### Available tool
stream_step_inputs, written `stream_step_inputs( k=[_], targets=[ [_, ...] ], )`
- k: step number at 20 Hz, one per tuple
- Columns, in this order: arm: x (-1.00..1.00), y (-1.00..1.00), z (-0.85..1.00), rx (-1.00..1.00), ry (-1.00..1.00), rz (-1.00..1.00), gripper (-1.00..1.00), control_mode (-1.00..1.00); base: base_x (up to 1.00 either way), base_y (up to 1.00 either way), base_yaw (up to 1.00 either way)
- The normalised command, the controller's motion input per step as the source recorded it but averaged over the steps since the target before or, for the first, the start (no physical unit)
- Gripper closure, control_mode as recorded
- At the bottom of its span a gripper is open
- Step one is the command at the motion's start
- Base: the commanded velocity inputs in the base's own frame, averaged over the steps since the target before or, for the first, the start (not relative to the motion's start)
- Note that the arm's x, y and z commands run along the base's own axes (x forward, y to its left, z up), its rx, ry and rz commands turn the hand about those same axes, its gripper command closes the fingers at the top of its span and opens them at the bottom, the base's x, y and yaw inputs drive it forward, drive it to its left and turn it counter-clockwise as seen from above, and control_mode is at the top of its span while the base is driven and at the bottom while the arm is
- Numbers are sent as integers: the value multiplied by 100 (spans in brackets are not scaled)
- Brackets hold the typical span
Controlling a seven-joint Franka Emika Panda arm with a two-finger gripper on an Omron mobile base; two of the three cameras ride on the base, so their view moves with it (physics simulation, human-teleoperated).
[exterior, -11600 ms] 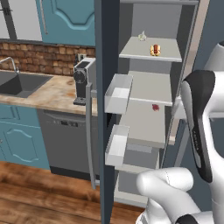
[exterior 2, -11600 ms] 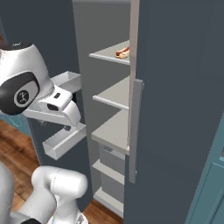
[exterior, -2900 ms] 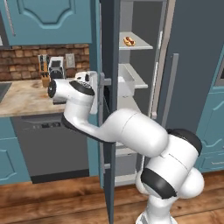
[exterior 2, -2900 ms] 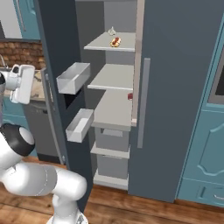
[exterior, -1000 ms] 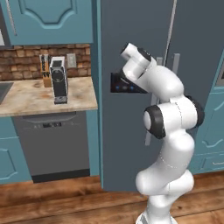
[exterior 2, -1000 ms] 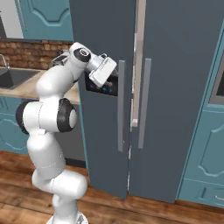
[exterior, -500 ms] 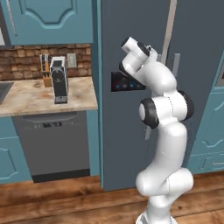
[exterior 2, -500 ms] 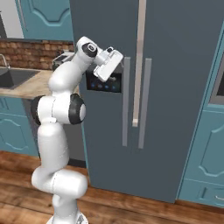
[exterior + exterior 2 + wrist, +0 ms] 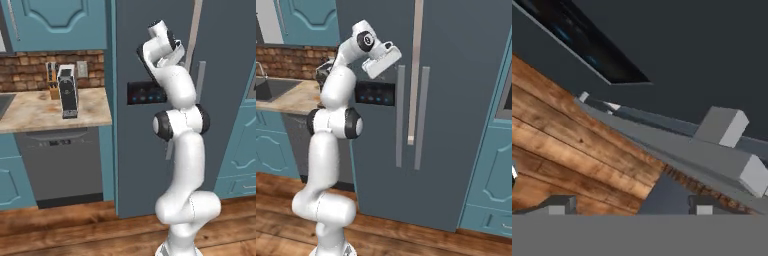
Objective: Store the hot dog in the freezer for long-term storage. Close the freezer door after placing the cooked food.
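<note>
Hand view showed the gripper (image 9: 629,205) spread wide and apparently empty, near the freezer door (image 9: 376,150), which was shut.

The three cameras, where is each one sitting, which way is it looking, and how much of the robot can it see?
Left base view: sits behind the arm on its left, faces the shut freezer door and a counter; the white arm rises at the lower right.
Right base view: sits behind on the right, faces the same freezer door; the arm rises at the lower left, the gripper close to the door.
Hand view: sits on the hand, looks down the door at the wooden floor; two dark fingertips show.
The base views share the door's black dispenser panel.
</note>
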Motion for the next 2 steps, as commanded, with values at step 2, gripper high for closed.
stream_step_inputs(
  k=[2],
  targets=[
    [-100,3,0,24,-72,4,-100,-100,0,0,0]
  ],
)
